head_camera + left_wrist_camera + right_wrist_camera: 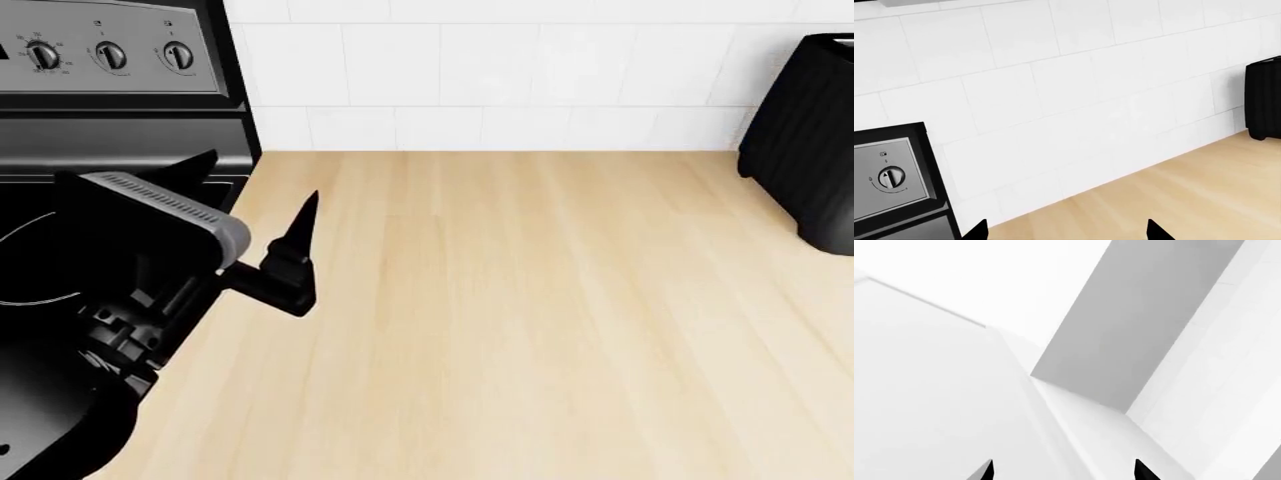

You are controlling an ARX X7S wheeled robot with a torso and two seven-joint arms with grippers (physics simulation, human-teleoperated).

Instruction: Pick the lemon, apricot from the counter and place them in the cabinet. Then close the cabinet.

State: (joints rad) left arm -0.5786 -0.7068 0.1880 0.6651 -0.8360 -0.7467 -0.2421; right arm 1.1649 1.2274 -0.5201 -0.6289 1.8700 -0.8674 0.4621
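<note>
Zero fruit can be spotted: neither the lemon nor the apricot shows in any view, so their whereabouts can't be told. Only the bare table (534,300) is seen, with a black appliance (807,140) at its far right and the stove (80,120) on the left. The left tool (1066,232) is held open and empty. The right tool (1062,471) is spread too, empty, aimed at white panels. Probably the head should be panned first to find the fruit.
</note>
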